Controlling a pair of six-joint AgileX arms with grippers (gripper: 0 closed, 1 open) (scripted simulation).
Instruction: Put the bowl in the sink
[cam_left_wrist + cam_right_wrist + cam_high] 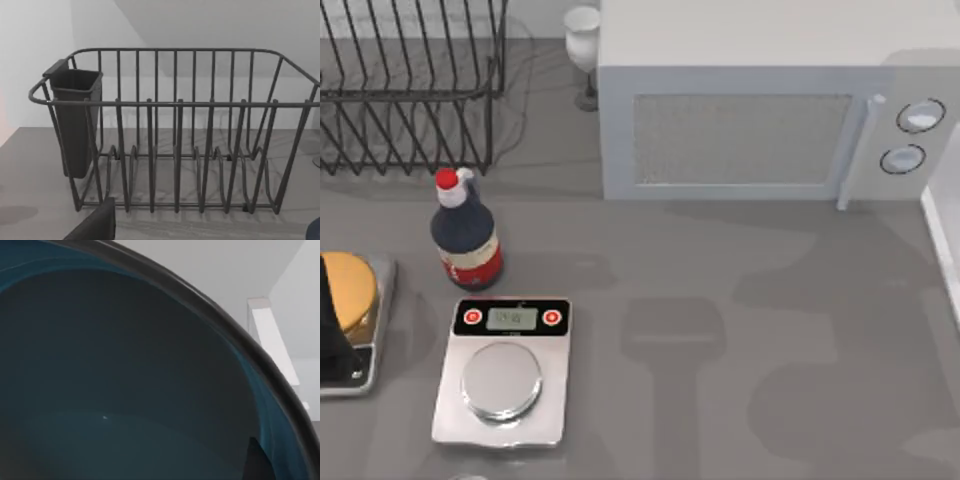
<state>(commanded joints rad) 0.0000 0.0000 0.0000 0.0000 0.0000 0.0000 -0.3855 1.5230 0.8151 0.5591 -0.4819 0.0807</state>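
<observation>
Handling: your bowl (pixel 125 380) looks glazed, rigid and breakable; expect slick walls, so pinch it at the rim.
Bowl location: close under your right wrist camera, blue inside facing it.
Right gripper: you cannot tell whether it is grasping the bowl.
Left gripper: facing the dish rack (pixel 175 135); state unclear too.
Surroundings: kitchen scale (pixel 503 372), sauce bottle (pixel 466 235), microwave (pixel 770 100), goblet (pixel 583 40).
Obstacles: mind the microwave beside the white edge (pixel 945 240) at the table's right.
</observation>
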